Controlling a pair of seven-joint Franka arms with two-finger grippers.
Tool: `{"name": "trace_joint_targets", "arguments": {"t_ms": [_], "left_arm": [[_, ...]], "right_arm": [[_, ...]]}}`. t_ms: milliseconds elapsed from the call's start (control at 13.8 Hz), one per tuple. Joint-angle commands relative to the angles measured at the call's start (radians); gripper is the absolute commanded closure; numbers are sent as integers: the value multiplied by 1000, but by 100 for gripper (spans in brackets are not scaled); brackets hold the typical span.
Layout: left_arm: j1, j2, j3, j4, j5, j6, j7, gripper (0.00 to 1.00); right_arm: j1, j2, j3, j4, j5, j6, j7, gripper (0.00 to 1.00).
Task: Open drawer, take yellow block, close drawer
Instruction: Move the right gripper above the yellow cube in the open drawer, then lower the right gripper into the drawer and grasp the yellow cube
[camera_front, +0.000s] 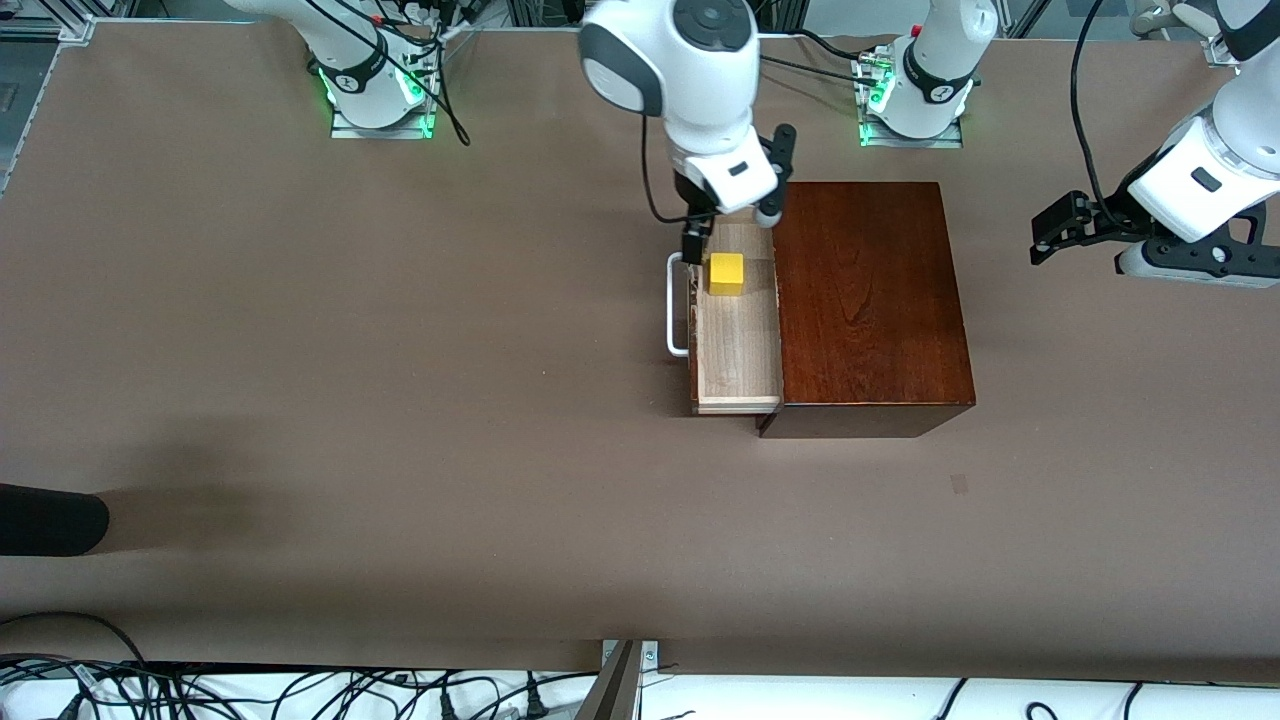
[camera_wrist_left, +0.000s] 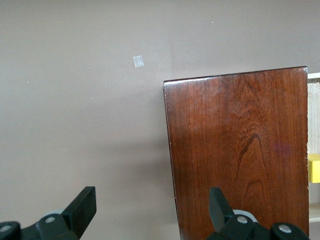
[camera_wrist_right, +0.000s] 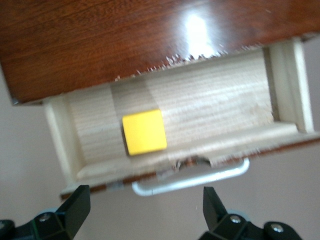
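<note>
Front view shows us the drawer pulled out, the yellow block lying inside. Our right gripper hangs above it, jaws wide, holding nothing. The left gripper waits wide open and empty.

Even, bright overhead light fills the room, and the brown desk looks flat and matte. A broad soft shadow lies on the desk near the front camera, toward the right arm's end. The wooden box casts a thin dark shadow along its nearest edge. Green lamps glow at both arm bases. In the right wrist view a white glare spot shines on the polished box top, and the open drawer, yellow block and white handle look slightly smeared. The left wrist view is sharp, showing wood grain clearly.
</note>
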Motion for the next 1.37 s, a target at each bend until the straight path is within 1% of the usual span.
{"name": "trace_joint_targets", "arguments": {"t_ms": [0,505,722,1011,1300], "left_arm": [[1,-2,0,0,20,-8,-8,0],[4,4,0,8,20,-10,-4,0],[6,5,0,8,20,-10,-4,0],[4,5,0,8,20,-10,-4,0],[3,5,0,10,19,-10,-4,0]], "right_arm": [[12,49,-13,56,-31,22,-79,0],[25,107,-16,56,-39,62,-121,0],[28,141,-17,56,-43,101,-136,0],[32,158,-16,55,-66,114,-138,0],[38,164,-16,56,-68,126,-138,0]]}}
